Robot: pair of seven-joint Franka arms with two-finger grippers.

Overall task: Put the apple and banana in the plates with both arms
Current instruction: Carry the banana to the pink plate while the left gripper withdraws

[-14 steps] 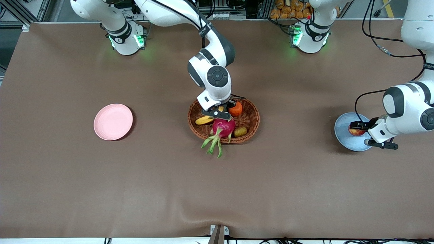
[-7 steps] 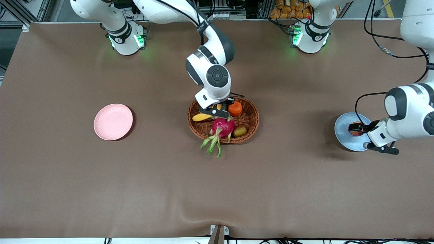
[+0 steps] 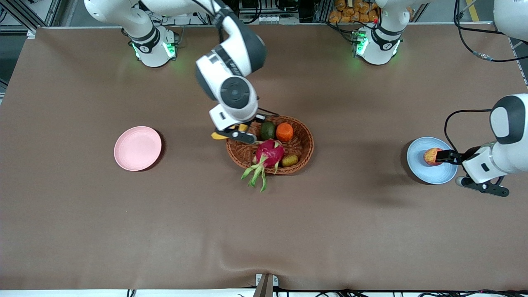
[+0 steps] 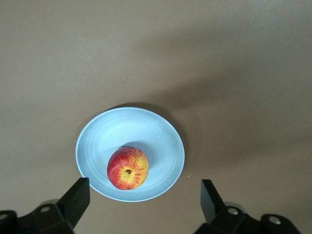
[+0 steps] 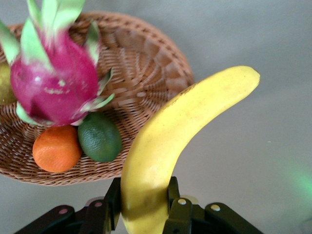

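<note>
The apple (image 3: 431,156) lies on the light blue plate (image 3: 429,173) at the left arm's end of the table; it also shows in the left wrist view (image 4: 127,167) on that plate (image 4: 156,131). My left gripper (image 3: 450,158) (image 4: 141,202) is open and empty, up over the plate's edge, clear of the apple. My right gripper (image 3: 233,133) (image 5: 144,200) is shut on the banana (image 3: 217,135) (image 5: 180,141) and holds it in the air over the wicker basket's rim at the right arm's end. The pale pink plate (image 3: 137,148) lies bare toward the right arm's end.
The brown wicker basket (image 3: 303,142) (image 5: 146,63) stands mid-table. It holds a magenta dragon fruit (image 3: 270,152) (image 5: 53,87), an orange fruit (image 3: 284,132) (image 5: 56,148), a dark green fruit (image 3: 267,130) (image 5: 100,138) and a small brownish fruit (image 3: 290,160).
My right gripper has lifted the banana out of the basket toward the right arm's end. My left gripper has let go of the apple and risen over the blue plate.
</note>
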